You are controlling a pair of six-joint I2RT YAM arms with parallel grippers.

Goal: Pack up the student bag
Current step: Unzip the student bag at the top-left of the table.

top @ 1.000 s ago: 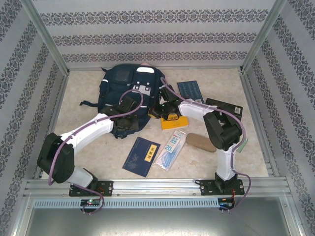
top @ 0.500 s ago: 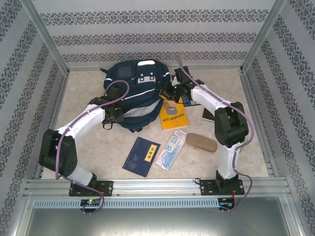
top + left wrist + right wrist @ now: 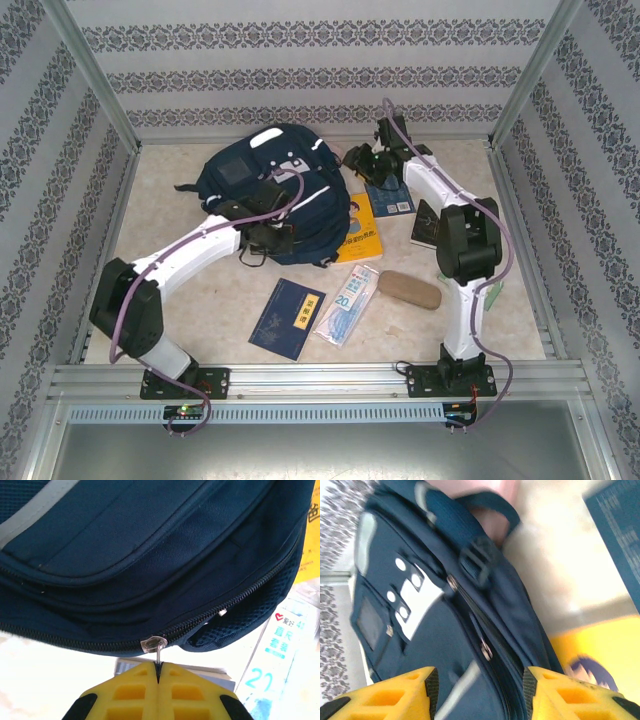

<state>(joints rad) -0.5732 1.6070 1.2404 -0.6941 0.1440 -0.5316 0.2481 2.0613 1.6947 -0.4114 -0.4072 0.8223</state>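
Note:
The student bag [image 3: 285,185], navy with grey stripes and white patches, lies at the back left of the table. My left gripper [image 3: 268,236] is at its near edge. In the left wrist view, the yellow fingers [image 3: 130,690] are shut on the metal zipper pull [image 3: 159,656], which hangs from the slider [image 3: 153,644] on the student bag [image 3: 150,555]. My right gripper [image 3: 361,160] is just right of the bag's top. The right wrist view shows my right gripper [image 3: 479,692] open over the student bag [image 3: 435,630], with a second zipper pull [image 3: 486,651] beyond the jaws and nothing gripped.
A yellow book [image 3: 360,230] lies half under the bag's right edge. Behind it is a blue book [image 3: 390,197], and to its right a dark book [image 3: 424,228]. A navy notebook [image 3: 288,318], a clear packet [image 3: 347,302] and a brown case [image 3: 408,289] lie towards the front. Patterned walls close in three sides.
The right gripper let go of the bag, opened and moved back and to the right. The bag shifted and turned. The left gripper stayed shut on the zipper pull and moved right.

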